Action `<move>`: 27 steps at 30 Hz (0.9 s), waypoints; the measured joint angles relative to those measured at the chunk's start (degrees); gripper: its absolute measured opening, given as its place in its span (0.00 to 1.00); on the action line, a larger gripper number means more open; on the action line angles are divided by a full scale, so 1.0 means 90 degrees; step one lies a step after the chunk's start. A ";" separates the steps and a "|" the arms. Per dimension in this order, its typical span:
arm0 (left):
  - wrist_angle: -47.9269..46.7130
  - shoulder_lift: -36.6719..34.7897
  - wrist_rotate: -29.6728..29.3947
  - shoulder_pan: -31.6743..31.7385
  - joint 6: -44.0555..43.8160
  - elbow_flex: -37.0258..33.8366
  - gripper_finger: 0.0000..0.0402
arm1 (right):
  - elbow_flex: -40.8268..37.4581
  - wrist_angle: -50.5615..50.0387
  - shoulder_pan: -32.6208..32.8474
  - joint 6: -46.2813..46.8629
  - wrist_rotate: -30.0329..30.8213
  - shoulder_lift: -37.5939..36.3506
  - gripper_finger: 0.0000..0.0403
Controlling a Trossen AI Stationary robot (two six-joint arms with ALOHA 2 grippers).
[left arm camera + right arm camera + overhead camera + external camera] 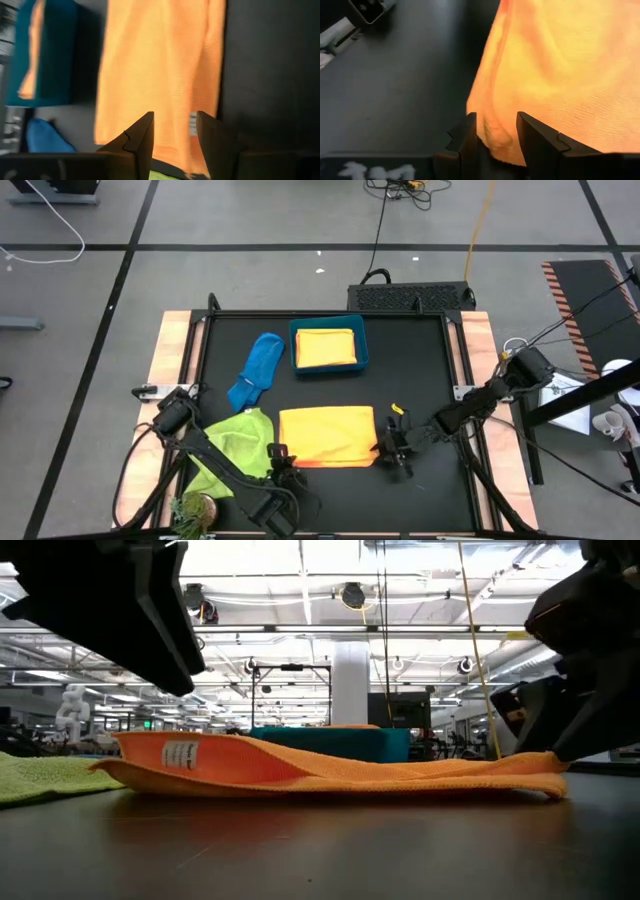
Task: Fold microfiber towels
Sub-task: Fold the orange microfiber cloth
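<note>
**Orange towel lies folded between our two grippers**

Orange cloth fills the middle of our black table [420, 380]: the folded orange towel [327, 436] lies flat near the front edge, its white label [181, 754] showing in the low view on the upturned corner. Our left gripper [281, 459] sits at the towel's front left corner. In the left wrist view its fingers [142, 137] stand apart with nothing between them, above the orange cloth by the label. Our right gripper [396, 450] is at the towel's right edge. In the right wrist view its fingers [532, 135] reach the towel's bunched edge and a fold of cloth sits in the gap between them, but we cannot tell whether they pinch it or merely straddle it.

Just left of the orange towel, touching or nearly touching it, the lime green towel [232, 442] lies crumpled under our left arm. Behind it the blue towel [257, 370] is bunched into a long strip. Beside that, toward the back of the table, the teal bin [329, 367] holds a folded yellow-orange towel [325, 347]. A small potted plant [195, 509] stands at the front left corner of the table.
</note>
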 joint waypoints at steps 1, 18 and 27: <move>-0.0028 -0.0008 -0.0075 0.0000 0.0005 -0.0003 0.37 | 0.0003 0.0013 -0.0030 0.0011 -0.0006 0.0038 0.32; 0.4297 -0.2488 0.0083 -0.0020 0.0642 -0.3586 0.37 | -0.0001 0.0054 -0.0097 0.0028 -0.0006 0.0037 0.32; 0.6053 -0.2717 0.0979 0.0199 0.0560 -0.4891 0.34 | -0.0004 0.0022 -0.0136 0.0045 -0.0026 0.0035 0.32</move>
